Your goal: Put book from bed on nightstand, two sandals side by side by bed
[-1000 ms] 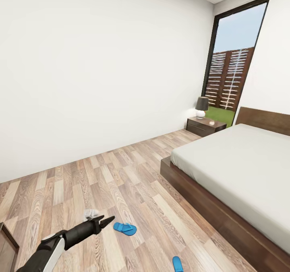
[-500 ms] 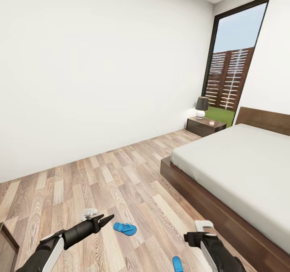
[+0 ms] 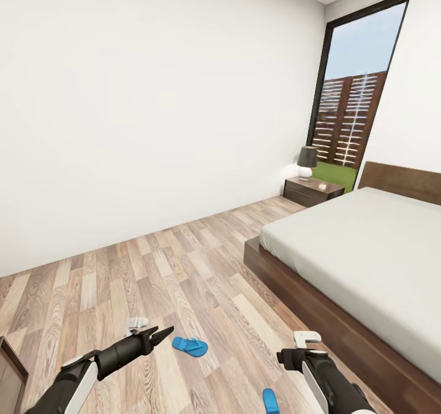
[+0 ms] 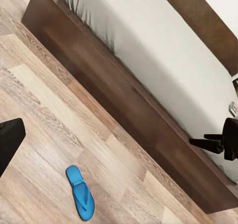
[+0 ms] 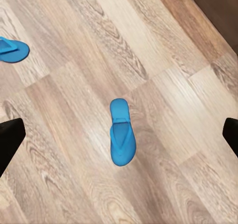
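Blue sandals [image 5: 121, 139] [image 3: 189, 346] lie well apart on plank floor [image 3: 184, 279] beside bed [image 3: 367, 261]; right gripper [image 5: 119, 134] hovers w/ fingers spread, left gripper's [image 3: 164, 334] open too. Risk: a shallow pinch skids the flat sole.

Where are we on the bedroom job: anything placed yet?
Nothing placed yet. Both sandals lie apart on the wood floor: one ahead of the left gripper, the other below the open right gripper, centred in the right wrist view. Neither is gripped. The right arm has come into the head view, apparently lining up on that sandal. I can't spot the book on the visible part of the bed; the nightstand awaits it.
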